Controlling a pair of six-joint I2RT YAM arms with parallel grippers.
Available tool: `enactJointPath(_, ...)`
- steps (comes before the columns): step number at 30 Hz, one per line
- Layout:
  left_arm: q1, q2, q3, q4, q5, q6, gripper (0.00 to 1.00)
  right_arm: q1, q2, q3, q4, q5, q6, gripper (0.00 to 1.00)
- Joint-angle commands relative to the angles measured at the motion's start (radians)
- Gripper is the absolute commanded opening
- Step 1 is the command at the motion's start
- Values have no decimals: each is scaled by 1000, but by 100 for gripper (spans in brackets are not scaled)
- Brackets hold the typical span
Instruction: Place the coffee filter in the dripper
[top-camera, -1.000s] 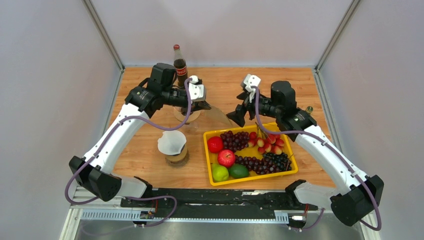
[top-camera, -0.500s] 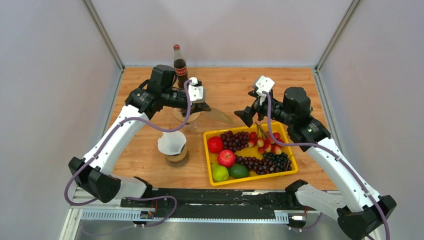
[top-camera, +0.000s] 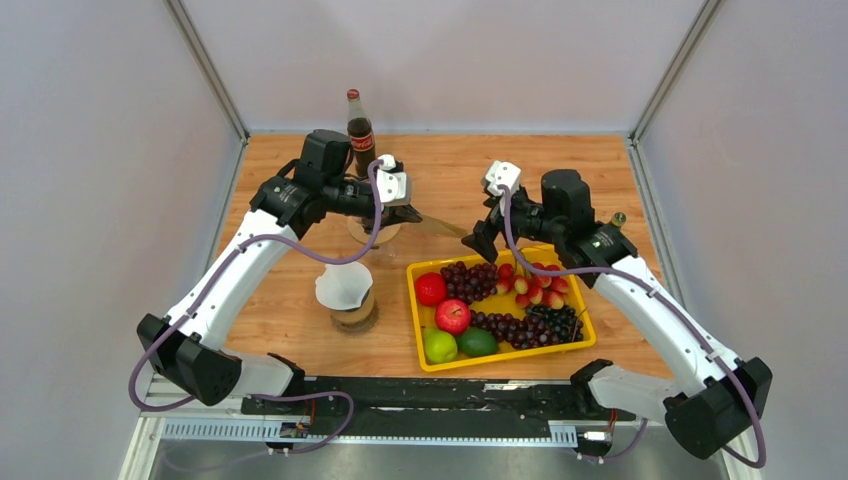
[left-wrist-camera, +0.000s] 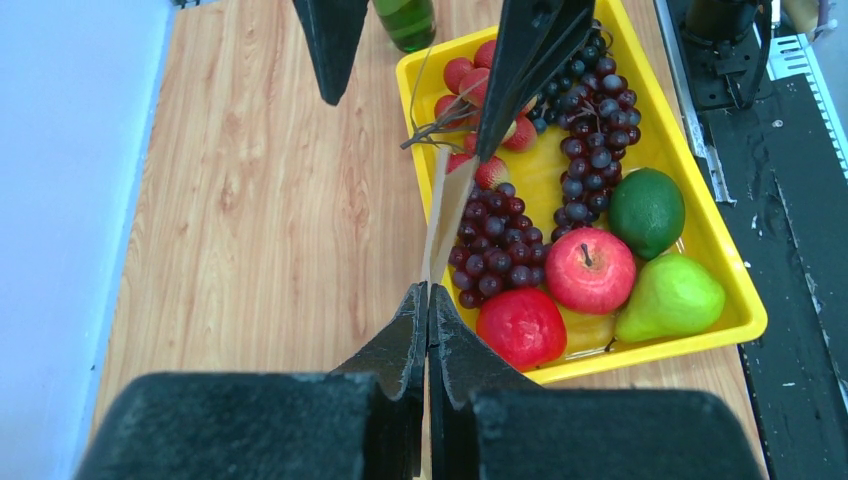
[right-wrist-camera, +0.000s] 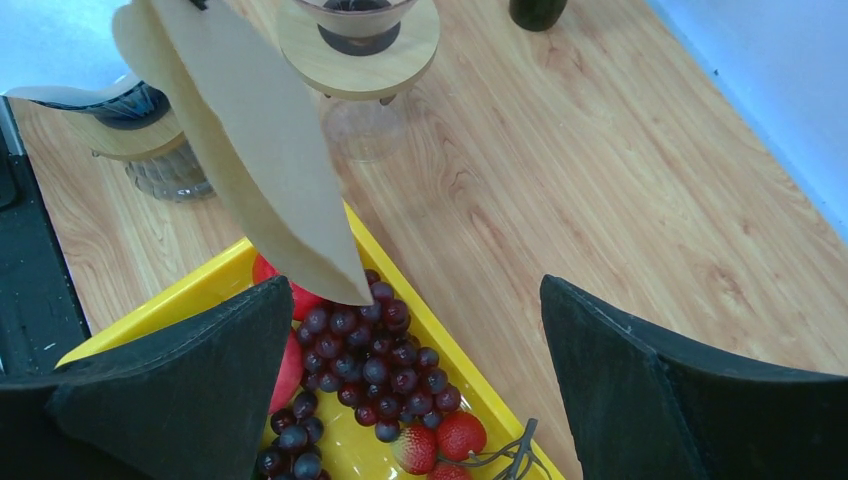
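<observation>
The coffee filter is pinched flat in the closed left gripper, its tip between the empty, fully spread fingers of the right gripper; unfolding it is likely required next.

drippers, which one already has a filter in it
The nearer dripper, lower in the top view, holds a white filter; the far one by the cola bottle shows none.

We see a cola bottle at eleven o'clock on the wooden table. At four o'clock, a yellow tray holds grapes, strawberries, an apple and a pear.
</observation>
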Motion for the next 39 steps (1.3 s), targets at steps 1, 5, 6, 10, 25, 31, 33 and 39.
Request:
enactJointPath(1,-5,-30,11,27,35,12,0,2,53,69,22,-6,20,100)
enactJointPath(5,-4,-30,13,22,32,19,0,3,79,88,27,-3,30,100)
enactJointPath(6,-5,-31,13,21,31,20,0,3,76,89,28,-3,30,100)
enactJointPath(10,-4,-31,12,20,24,22,0,3,33,68,29,4,10,100)
enactJointPath(25,-5,-13,29,14,17,0,0,3,-51,24,60,-56,-10,100)
enactJointPath(31,-5,-18,24,20,16,0,0,2,-19,37,80,18,2,100)
enactJointPath(33,-4,-17,25,22,15,-3,0,3,-9,41,82,-5,1,100)
enactJointPath(39,-4,-23,23,22,21,2,0,2,14,42,100,-8,8,100)
